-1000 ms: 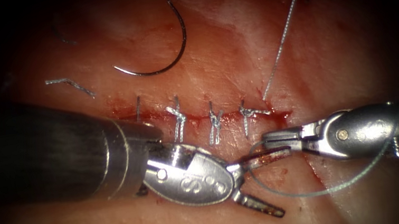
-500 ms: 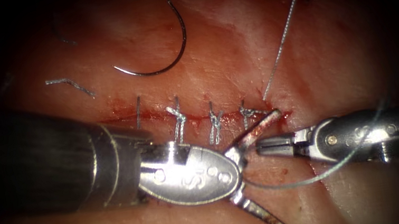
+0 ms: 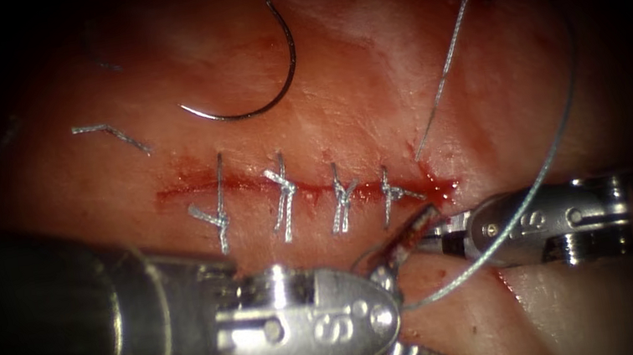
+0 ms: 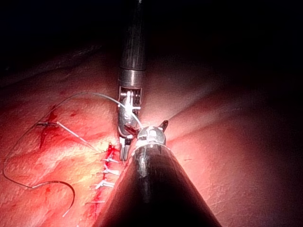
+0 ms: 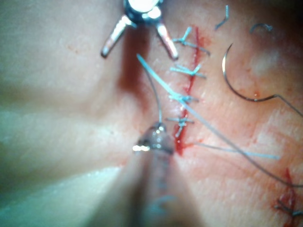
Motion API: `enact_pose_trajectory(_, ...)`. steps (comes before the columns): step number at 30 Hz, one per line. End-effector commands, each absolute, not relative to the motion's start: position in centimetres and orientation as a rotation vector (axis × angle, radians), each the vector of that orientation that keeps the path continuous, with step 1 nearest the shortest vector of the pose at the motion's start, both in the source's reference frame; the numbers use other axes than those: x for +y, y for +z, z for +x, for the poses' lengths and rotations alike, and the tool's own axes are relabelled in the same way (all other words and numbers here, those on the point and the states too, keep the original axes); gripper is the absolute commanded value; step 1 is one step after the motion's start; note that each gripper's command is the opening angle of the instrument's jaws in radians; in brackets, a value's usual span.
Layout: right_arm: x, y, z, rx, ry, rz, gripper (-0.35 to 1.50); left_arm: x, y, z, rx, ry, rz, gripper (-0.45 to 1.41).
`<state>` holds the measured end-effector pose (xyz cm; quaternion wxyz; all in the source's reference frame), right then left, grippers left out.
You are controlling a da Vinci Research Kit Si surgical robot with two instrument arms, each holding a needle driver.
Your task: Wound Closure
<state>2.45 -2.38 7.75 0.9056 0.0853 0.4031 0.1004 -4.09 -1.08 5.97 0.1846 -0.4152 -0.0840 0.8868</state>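
Pincer of the right arm (image 3: 438,236) grips the pale blue thread (image 3: 540,172) just below the red cut's (image 3: 310,189) right end, while the left pincer (image 3: 426,304), open and empty, has drawn back, uncovering the leftmost stitch; the dark curved needle (image 3: 268,83) lies free above the cut.

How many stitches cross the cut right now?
4, spaced along the cut: leftmost stitch, second, third, and rightmost near the tool tips. None looks hidden.

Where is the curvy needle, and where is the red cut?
needle (image 3: 280,94), endoscope view, on the middle of its curve.
cut (image 3: 250,186), endoscope view, on the red line between stitches.
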Motion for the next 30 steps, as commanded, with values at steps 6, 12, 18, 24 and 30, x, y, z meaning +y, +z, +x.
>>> enact_pose_trajectory(6,-2.43,7.81,2.60,0.809,0.203,0.176,-0.35,-1.05,5.91,-4.14,-0.334,2.420,-1.083,0.51)
enact_pose_trajectory(12,-2.48,7.78,2.64,0.800,0.202,0.176,-0.35,-0.88,6.12,-4.16,-0.359,2.431,-1.007,0.46)
enact_pose_trajectory(18,-2.49,7.79,2.69,0.798,0.205,0.174,-0.35,-0.74,6.23,-4.25,-0.362,2.435,-0.985,0.46)
enact_pose_trajectory(24,-2.49,7.79,2.69,0.795,0.204,0.174,-0.35,-0.72,6.19,-4.39,-0.360,2.426,-0.978,0.39)
enact_pose_trajectory(30,-2.50,7.80,2.69,0.795,0.203,0.173,-0.35,-0.73,6.17,-4.49,-0.380,2.423,-0.984,0.37)
